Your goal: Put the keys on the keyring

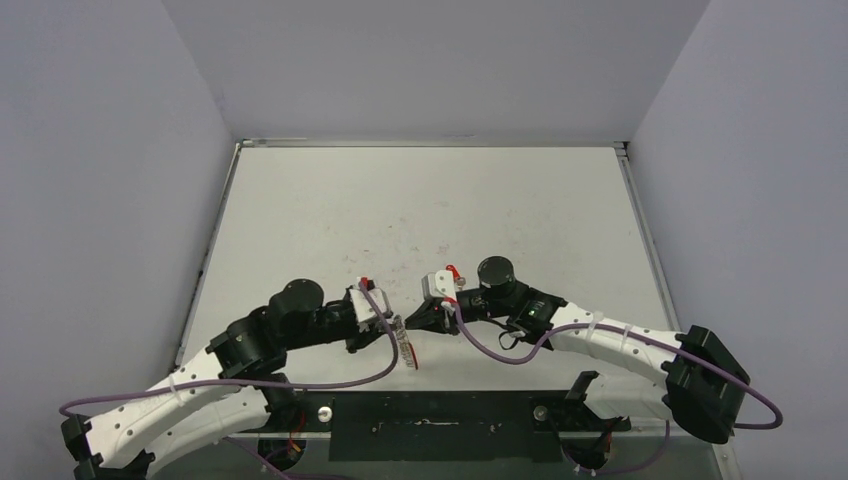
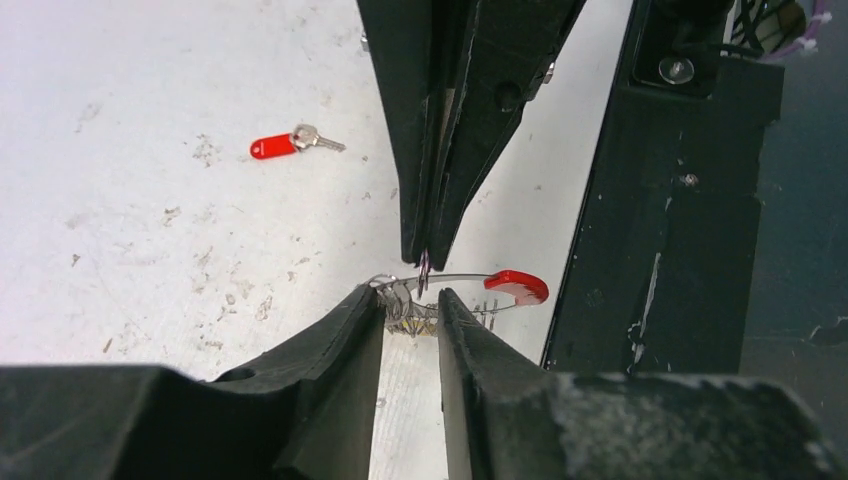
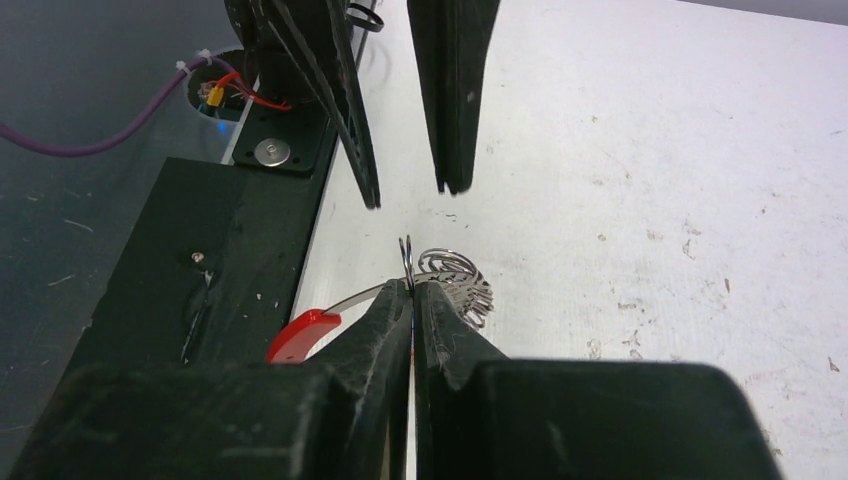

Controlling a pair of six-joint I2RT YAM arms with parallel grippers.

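Note:
The keyring, a thin silver wire with a red sleeve and a bunch of small rings, is held in the air near the table's front edge and also shows in the top view. My right gripper is shut on one thin upright ring at the keyring's wire; it enters the left wrist view from above. My left gripper is open, its tips on either side of the ring bunch, opposite the right gripper. The red-headed key lies loose on the table. The yellow key is hidden.
The black base plate runs along the table's front edge, right beside the keyring. A purple cable loops from the left arm. The white table is scuffed with small marks.

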